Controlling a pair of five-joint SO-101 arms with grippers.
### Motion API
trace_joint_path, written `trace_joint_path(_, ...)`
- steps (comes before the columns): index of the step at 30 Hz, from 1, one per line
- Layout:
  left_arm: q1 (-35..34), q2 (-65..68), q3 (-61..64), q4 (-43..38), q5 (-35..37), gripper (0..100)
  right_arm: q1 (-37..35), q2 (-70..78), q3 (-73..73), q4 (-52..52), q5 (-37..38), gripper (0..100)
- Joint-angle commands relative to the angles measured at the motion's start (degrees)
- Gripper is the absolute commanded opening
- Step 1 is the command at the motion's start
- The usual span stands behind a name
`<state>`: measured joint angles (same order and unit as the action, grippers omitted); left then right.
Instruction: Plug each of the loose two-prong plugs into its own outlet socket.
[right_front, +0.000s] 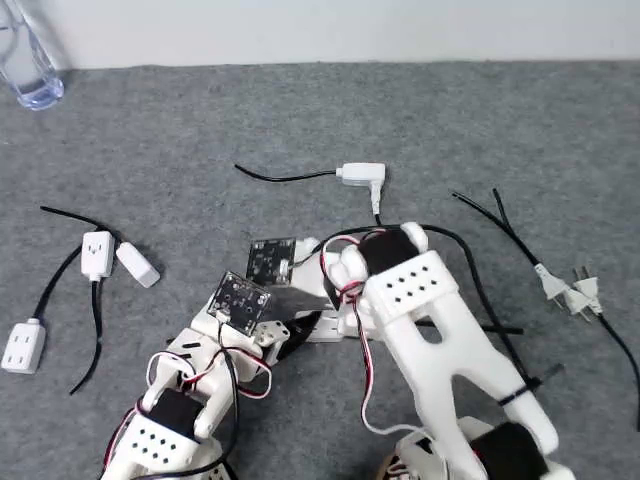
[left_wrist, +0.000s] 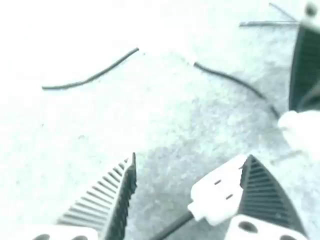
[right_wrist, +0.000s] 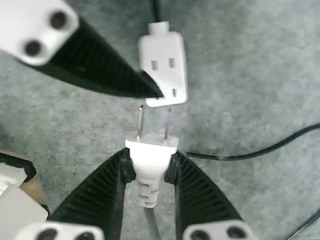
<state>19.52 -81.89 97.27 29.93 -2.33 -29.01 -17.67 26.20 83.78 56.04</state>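
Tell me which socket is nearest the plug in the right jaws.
The white socket just ahead of the held plug's prongs, with a left jaw touching it. The two sockets at the high view's left lie far off.

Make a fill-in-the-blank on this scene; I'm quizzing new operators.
1. The right claw is ____ on the plug.
2. Its ____ point toward the outlet socket, not yet inserted.
3. The left claw is ____, that socket beside one finger.
4. In the high view, three loose plugs lie at the table's ____ side.
Missing: shut; prongs; open; right.
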Motion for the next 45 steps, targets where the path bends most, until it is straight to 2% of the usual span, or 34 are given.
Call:
trace_joint_path(1, 0.35, -0.18, -0.48, 0.53, -0.53, 32, 1.45, 1.71, -2.37, -3.03, 1.14, 0.9)
trace_joint_path(9, 0.09, -0.26, -0.48, 0.53, -0.53, 32, 1.63, 2.51, -2.29, -5.41, 1.32, 0.9)
trace_joint_path(13, -0.18, -0.62, -0.75, 0.53, -0.18, 32, 5.14, 2.51, -2.11, -7.78, 1.32, 0.9)
trace_joint_path(16, -1.93, -0.62, -2.86, 0.26, 3.78, 32, 6.73, 2.51, -2.20, -8.40, 1.23, 0.9)
trace_joint_path(20, -7.74, -0.62, -9.19, 0.35, 9.41, 32, 6.90, 2.51, -2.37, -8.92, 0.88, 0.9)
trace_joint_path(23, -9.41, -0.62, -11.30, 0.09, 16.18, 32, 7.16, 2.51, -2.37, -8.92, 0.88, 0.9)
trace_joint_path(25, -9.41, -0.62, -11.12, -1.49, 23.91, 32, 7.52, 2.51, -2.37, -8.84, 0.88, 0.9)
trace_joint_path(29, -8.62, -0.62, -10.24, -3.87, 44.57, 32, 7.87, 1.89, -3.16, -8.84, 0.70, 0.9)
trace_joint_path(34, 0.44, -0.62, -7.52, -3.96, 70.95, 32, 7.08, 2.15, -7.38, -8.48, -3.69, 0.9)
trace_joint_path(35, 2.81, -0.62, -6.99, -3.96, 72.97, 32, 6.46, 2.33, -8.44, -8.40, -4.48, 0.9)
trace_joint_path(39, 10.46, -0.62, -4.26, -3.96, 73.32, 32, 4.35, 2.33, -10.46, -8.84, -7.56, 0.9)
trace_joint_path(45, 11.34, -0.62, -2.07, -8.53, 73.32, 32, 2.07, 1.80, -14.77, -7.60, -11.52, 0.9)
